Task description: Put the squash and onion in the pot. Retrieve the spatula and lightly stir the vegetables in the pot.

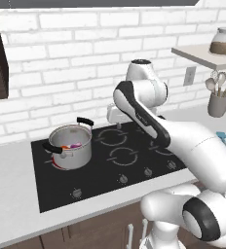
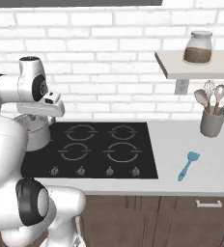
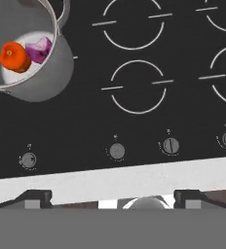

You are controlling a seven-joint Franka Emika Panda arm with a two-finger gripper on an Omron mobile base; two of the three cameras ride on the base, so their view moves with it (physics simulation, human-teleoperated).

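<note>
A: Any writing or brand marks to read?
B: None legible; just small tick marks around the knobs [image 3: 117, 151] on the black cooktop [image 1: 110, 160]

A: State of the gripper [image 3: 113, 202]?
B: Spread wide apart, tips at the bottom corners of the hand view, clamped on nothing, touching nothing; poised above the cooktop's near edge, right of the pot [image 1: 72, 146]

A: And the pot?
B: Sitting on the near left burner, black handles out to the sides; inside, the magenta onion [image 3: 38, 49] beside an orange squash [image 3: 15, 57], the two touching

A: Whereabouts of the spatula [image 2: 188, 165]?
B: Flat on the pale counter [image 2: 196, 178] right of the cooktop, well apart from the pot, near a grey utensil holder [image 2: 212, 122] under a shelf [image 2: 191, 67] bearing a glass jar [image 2: 199, 48]
</note>
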